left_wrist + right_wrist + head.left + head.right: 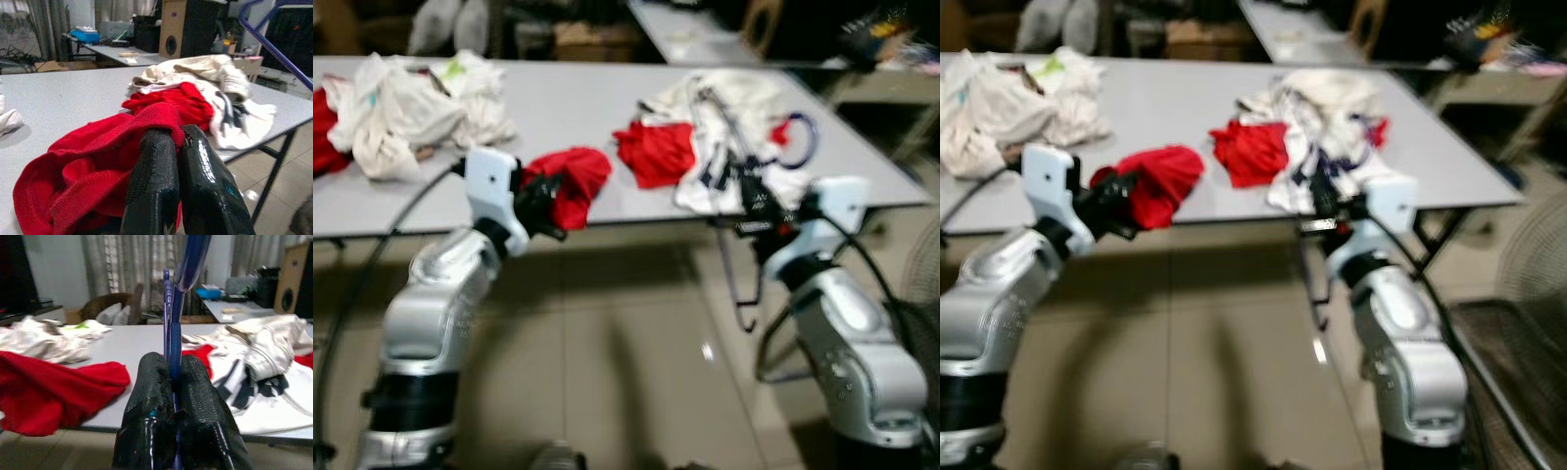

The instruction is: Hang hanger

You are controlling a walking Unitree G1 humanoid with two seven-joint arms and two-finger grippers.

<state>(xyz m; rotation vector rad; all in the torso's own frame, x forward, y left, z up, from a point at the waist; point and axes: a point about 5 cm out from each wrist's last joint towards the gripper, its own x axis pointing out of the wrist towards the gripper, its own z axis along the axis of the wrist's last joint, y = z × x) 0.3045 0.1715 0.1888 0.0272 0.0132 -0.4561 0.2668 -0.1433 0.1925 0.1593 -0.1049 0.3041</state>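
The right gripper point(171, 382) sits at the near edge of the grey table point(568, 108), its two black fingers point(149, 401) pressed together on the blue hanger point(172, 328). The hanger's thin bar runs up from between the fingertips, and in the left eye view its round blue end point(800, 139) lies over the white clothes point(734, 117) on the table's right side. Below the table edge a dark hook point(744, 318) hangs beside that arm.

The left gripper point(172, 147) is also at the near edge, to the left, its fingers closed on a fold of a red cloth point(93, 166) that is bunched on the tabletop. A second red cloth point(654, 152) lies between the two grippers, touching the white clothes. Another heap of pale laundry point(411, 108) lies at the far left of the table. The floor point(607, 372) below is tiled.
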